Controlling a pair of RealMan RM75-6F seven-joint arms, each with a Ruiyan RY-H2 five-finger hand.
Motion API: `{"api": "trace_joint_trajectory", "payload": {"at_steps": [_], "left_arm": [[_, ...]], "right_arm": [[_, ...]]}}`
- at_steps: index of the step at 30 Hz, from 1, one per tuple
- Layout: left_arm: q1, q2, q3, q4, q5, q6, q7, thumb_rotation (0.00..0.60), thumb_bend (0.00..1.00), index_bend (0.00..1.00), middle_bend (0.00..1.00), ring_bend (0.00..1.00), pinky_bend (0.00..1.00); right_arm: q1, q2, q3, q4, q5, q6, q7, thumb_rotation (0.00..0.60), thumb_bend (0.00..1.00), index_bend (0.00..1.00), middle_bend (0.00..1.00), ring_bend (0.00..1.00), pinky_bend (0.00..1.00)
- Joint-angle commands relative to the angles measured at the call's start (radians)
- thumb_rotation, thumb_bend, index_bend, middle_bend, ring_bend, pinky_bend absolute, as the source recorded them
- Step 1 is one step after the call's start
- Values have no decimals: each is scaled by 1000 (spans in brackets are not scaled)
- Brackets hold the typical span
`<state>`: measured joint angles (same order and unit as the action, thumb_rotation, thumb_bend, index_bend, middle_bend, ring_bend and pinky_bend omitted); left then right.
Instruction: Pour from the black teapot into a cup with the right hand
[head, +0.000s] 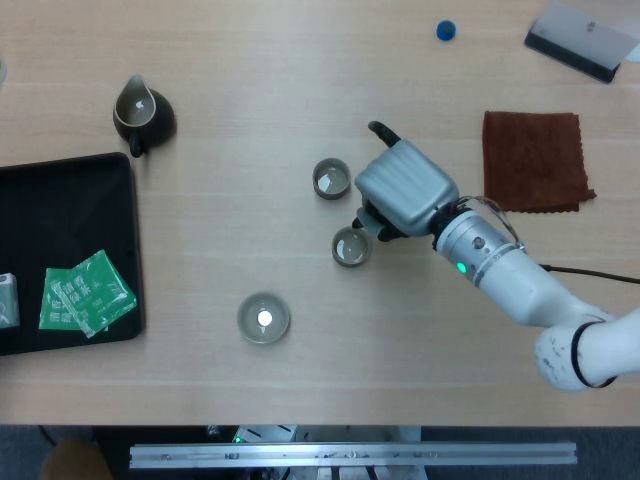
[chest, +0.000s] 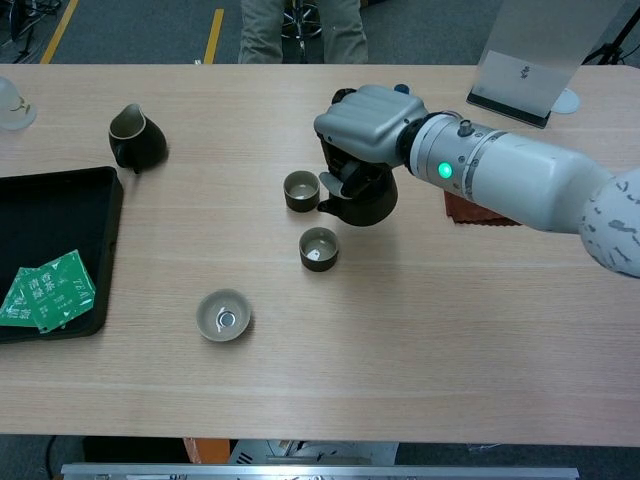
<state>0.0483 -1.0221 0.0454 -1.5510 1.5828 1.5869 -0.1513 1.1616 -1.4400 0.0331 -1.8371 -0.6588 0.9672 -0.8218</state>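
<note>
Black and round-bellied, the teapot (chest: 362, 200) sits in the grasp of the right robot hand (chest: 365, 125), just right of centre in the chest view, held above the counter (chest: 420, 330) to the right of two small cups. Its short spout points left, close to the upper cup (chest: 300, 190); the lower cup (chest: 319, 248) stands just below and left of the pot. In the head view the robot hand covers nearly all of the pot. To pour well, I judge the spout should be centred over one chosen cup, then tipped slowly by rolling the wrist, keeping the grip firm so the pot does not slip or knock the neighbouring cup. The finish looks dark and dull. The left robot hand shows in neither view.
</note>
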Motion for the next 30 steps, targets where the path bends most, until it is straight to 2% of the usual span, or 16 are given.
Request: {"api": "trace_joint_trajectory", "payload": {"at_steps": [1,30], "left_arm": [[2,-1,0,1,1,2,-2,600,379,132,180,8,45],[18,-14,2,23,-4,12,-16,600,379,132,180,8,45]], "right_arm": [[16,-18,-11,5,11,10,-36,408,527,966,902,878,83],[64,-71,-48,11,16,60,-200,410,526,966,901,878,82]]}}
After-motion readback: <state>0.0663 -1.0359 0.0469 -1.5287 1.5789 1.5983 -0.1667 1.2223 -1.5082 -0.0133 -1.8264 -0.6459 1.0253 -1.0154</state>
